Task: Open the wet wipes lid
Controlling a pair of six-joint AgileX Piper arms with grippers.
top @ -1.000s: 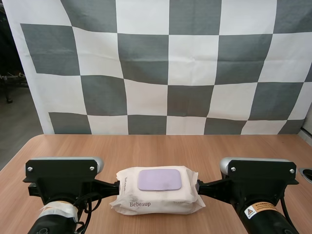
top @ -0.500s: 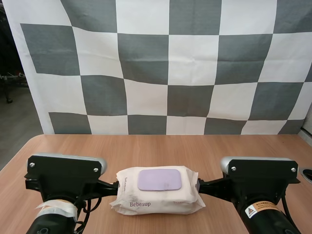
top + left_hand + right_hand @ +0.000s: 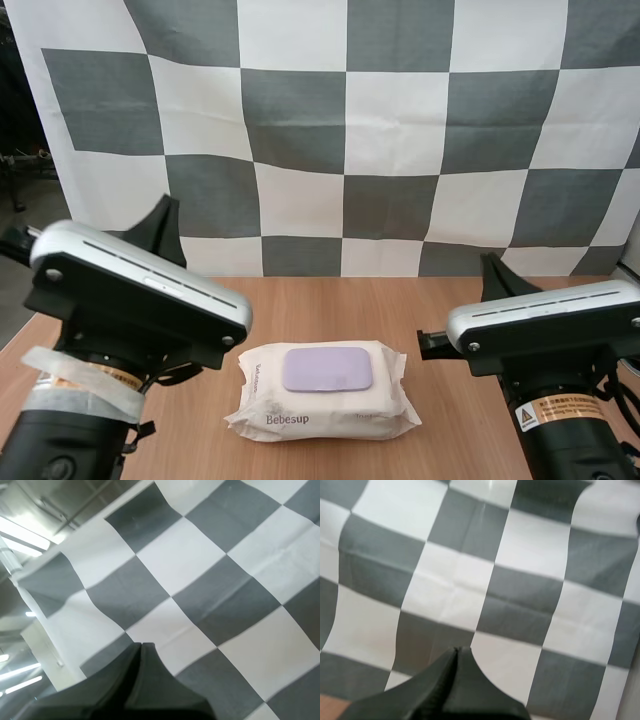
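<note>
Though earlier low beside the wet wipes pack [image 3: 322, 392], both arms lifted, left pincer [image 3: 140, 648] and right pincer [image 3: 456, 653] closed

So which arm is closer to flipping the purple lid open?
Probably the right, just barely. The left gripper and right gripper are both shut and pointing forward, off the wet wipes pack; the right arm sits lower, nearer the lid.

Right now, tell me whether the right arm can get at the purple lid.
Probably yes: the lid lies uncovered on top of the wet wipes pack, and nothing stands between it and the right arm, high beside the pack. Its jaws, shut, would need to tilt down first.
</note>
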